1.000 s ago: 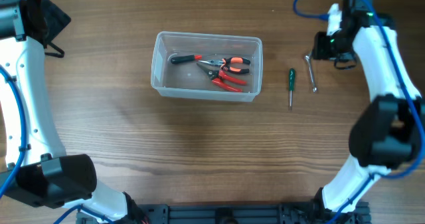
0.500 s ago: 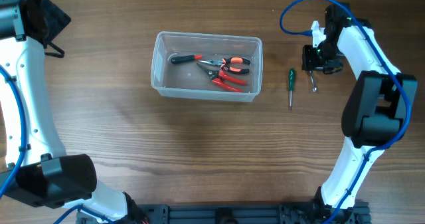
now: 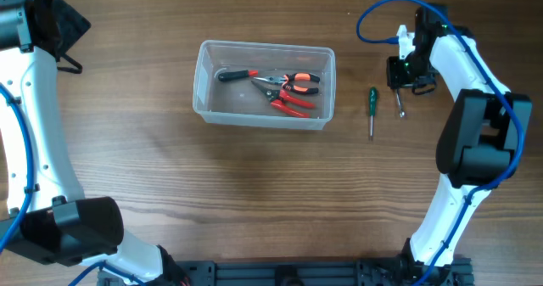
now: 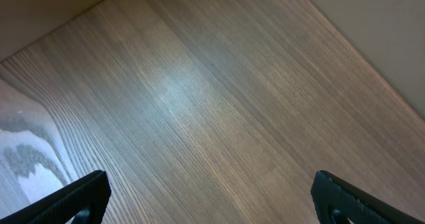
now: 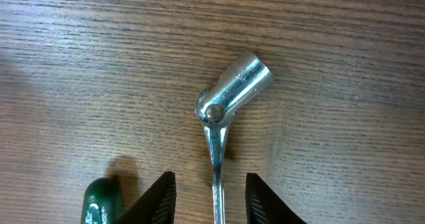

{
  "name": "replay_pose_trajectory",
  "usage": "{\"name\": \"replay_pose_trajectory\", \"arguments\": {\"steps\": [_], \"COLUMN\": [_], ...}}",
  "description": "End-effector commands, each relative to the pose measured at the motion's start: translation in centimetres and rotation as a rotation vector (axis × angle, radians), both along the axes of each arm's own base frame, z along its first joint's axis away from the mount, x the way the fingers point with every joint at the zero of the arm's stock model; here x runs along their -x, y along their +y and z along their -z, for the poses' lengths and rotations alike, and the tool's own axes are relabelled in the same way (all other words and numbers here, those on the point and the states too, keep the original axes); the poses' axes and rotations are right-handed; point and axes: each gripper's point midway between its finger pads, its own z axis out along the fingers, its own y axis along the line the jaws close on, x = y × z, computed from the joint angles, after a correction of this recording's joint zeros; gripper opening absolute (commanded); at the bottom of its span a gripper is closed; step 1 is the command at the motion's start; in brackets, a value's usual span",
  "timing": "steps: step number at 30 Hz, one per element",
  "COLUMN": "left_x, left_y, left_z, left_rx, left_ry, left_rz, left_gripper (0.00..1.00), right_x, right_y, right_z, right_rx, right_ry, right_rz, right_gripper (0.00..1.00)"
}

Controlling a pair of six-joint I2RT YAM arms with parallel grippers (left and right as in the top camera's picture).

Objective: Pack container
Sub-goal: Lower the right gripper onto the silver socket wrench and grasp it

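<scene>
Overhead: the container (image 3: 264,46) sits left of centre on the table (image 3: 254,193), already holding red pliers (image 3: 293,86) and a black-handled tool (image 3: 236,75). Well to its right lie a green screwdriver (image 3: 371,102) and, just beyond it, a metal wrench (image 3: 400,106). A second ago the right gripper (image 3: 405,75) was higher up near the wrench's head; it now stands low over the wrench's far end, so the wrench looks like the next item to be packed.

Left wrist: the left gripper (image 4: 212,201) hangs over bare wood, jaws spread wide, holding nothing.

Right wrist: the fingers (image 5: 159,197) have drawn in and straddle the wrench shaft (image 5: 217,177) below its swivel head. A gap shows on each side, so nothing is pinched yet.
</scene>
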Motion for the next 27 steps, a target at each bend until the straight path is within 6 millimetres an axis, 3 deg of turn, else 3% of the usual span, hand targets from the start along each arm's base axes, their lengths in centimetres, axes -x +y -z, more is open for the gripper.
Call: {"name": "replay_pose_trajectory", "arguments": {"steps": [1, 10, 15, 23, 27], "left_x": [0.1, 0.1, 0.1, 0.1, 0.1], "left_y": [0.2, 0.2, 0.2, 0.2, 0.2], "left_z": [-0.5, -0.5, -0.5, -0.5, -0.5], "left_rx": [-0.004, -0.004, -0.004, -0.004, -0.004], "left_ry": [-0.011, -0.011, -0.011, -0.011, -0.011], "left_rz": [-0.001, -0.001, -0.001, -0.001, -0.001], "left_gripper": [1.00, 1.00, 1.00, 1.00, 1.00], "right_x": [0.4, 0.4, 0.4, 0.7, 0.3], "right_y": [-0.1, 0.0, 0.1, 0.1, 0.0], "right_z": [1.7, 2.4, 2.4, 2.3, 0.6], "right_rx": [0.016, 0.010, 0.004, -0.001, 0.004], "right_ry": [0.032, 0.042, 0.042, 0.053, 0.028], "right_rz": [-0.015, -0.011, 0.006, 0.018, 0.019], "right_gripper": [0.32, 0.25, 0.04, 0.04, 0.04]}}
